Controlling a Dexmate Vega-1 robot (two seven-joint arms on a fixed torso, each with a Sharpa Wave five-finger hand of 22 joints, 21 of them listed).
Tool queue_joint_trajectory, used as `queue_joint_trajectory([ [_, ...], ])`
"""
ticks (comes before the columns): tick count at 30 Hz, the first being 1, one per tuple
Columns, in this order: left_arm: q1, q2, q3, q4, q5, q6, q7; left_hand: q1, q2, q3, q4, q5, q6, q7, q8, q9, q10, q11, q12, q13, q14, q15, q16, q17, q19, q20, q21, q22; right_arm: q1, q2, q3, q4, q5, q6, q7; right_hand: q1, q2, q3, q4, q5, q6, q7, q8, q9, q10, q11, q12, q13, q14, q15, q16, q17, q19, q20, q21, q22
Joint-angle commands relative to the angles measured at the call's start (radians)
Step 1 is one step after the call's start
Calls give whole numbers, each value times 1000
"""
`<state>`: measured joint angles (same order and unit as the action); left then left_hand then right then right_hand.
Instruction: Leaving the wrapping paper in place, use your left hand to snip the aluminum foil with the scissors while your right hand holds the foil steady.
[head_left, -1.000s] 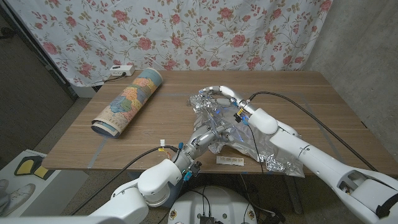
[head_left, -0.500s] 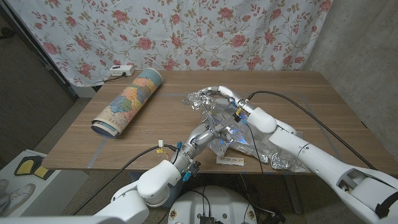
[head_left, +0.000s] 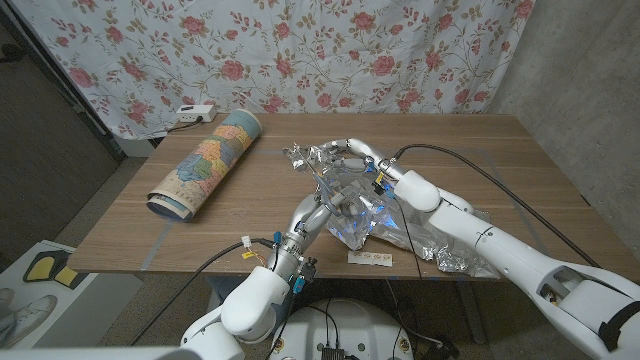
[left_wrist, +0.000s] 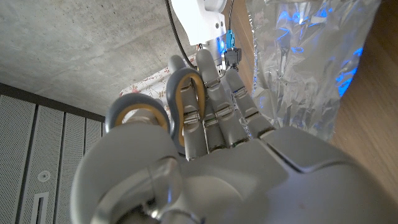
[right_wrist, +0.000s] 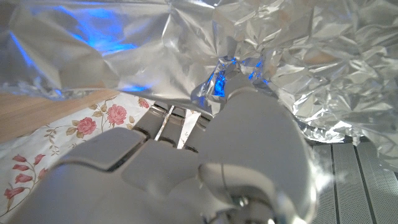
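Since prev frame R hand kept hold of the foil over table mid-right, fingers pinching its far edge; L hand w/ fingers through scissors sits just near-side, blades aimed at sheet.

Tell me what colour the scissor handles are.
Grey loops with tan inner lining, clearest in the left wrist view: scissors held in the left hand.
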<state>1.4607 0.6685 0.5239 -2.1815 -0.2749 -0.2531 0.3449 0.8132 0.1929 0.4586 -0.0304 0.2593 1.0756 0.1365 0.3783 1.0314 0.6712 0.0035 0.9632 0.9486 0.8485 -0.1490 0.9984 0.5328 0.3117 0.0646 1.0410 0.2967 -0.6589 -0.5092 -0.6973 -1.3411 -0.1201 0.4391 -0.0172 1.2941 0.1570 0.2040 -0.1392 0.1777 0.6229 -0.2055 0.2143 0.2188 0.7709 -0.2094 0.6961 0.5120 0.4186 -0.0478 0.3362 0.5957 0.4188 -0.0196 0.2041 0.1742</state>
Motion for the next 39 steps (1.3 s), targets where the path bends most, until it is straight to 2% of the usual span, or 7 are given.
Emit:
queue_joint_trajectory([
  [1,24,-13,-28,2,10,-28,-15,0,10,179,179,6,-389,-154,16,32,200,-215,33,26,15,-49,4,28,-20,-2,14,2,49,9,-22,46,-45,-22,-24,4,7,-3,3,1,-3,2,-2,2,3,-2,1,4,7,-187,-3,5,-4,2,-2,3],
  [14,32,9,-44,-21,21,-43,-56,-7,8,170,186,8,-396,-164,26,57,186,-215,34,42,-7,-50,-3,60,-43,-5,23,-5,93,29,-49,114,-68,-46,-45,5,7,-4,3,1,-3,2,-2,2,4,-3,1,8,8,-187,-6,7,-7,2,-3,3],
  [25,67,14,-84,-10,1,-85,-62,-11,9,166,186,9,-389,-165,17,40,184,-214,38,52,-9,-52,-3,84,-47,-4,33,-13,92,27,-57,75,-69,-102,-52,4,8,-5,4,1,-4,2,-1,3,4,-2,-2,8,9,-188,-8,9,-6,2,-2,3],
  [32,98,20,-126,-19,4,-75,-38,-11,9,165,185,10,-381,-164,12,27,186,-214,39,55,-7,-50,-2,100,-49,-3,41,-18,87,32,-64,56,-68,-118,-56,4,8,-5,4,1,-4,2,-1,3,3,-3,-4,8,10,-187,-10,10,-5,3,-2,3],
  [39,108,2,-148,6,-13,-98,-35,-11,8,165,183,11,-379,-165,7,17,187,-214,38,55,-11,-52,-5,111,-51,-2,46,-23,88,36,-72,39,-74,-137,-58,4,8,-5,4,1,-4,2,-1,3,4,-3,-5,9,13,-187,-11,12,-4,3,-1,3],
])
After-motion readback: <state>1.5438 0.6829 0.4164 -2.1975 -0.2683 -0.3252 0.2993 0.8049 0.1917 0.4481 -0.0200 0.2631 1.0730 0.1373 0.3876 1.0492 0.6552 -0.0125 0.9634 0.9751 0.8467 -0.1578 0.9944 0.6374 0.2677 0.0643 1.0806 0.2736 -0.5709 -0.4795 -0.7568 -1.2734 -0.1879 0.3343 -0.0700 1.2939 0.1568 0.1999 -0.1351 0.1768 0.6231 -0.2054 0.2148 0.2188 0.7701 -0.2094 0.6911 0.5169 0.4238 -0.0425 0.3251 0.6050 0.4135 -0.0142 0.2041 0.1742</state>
